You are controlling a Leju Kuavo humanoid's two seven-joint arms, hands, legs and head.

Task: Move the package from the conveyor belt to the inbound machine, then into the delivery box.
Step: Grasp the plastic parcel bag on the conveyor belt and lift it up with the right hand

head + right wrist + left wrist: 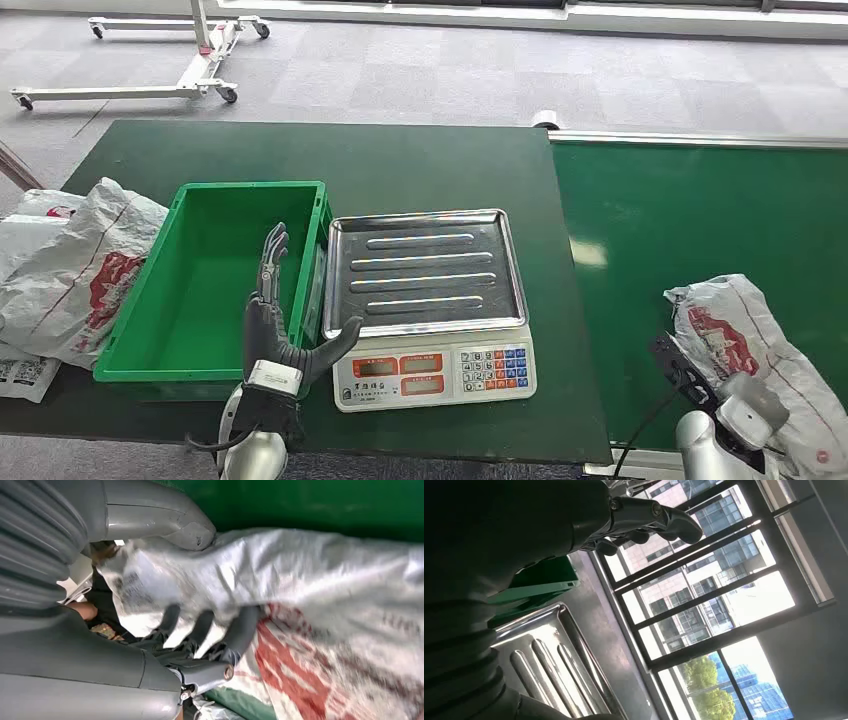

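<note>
The package (745, 335), a crumpled white bag with red print, lies on the green conveyor belt (700, 210) at the near right. My right hand (692, 377) is at its left edge. In the right wrist view the thumb (165, 520) presses on top of the package (320, 580) and the dark fingers (240, 627) curl into it from the other side, gripping a fold. The inbound machine, a scale (435, 375) with a bare steel tray (420, 270), stands mid-table. The green delivery box (250, 187) beside it holds nothing. My left hand (275, 330) is raised between them, fingers spread, holding nothing.
Other white and red bags (80, 270) are piled at the table's left end, beside the box. The dark green table (400, 160) meets the belt along a straight edge. A white wheeled frame (190, 70) stands on the floor behind.
</note>
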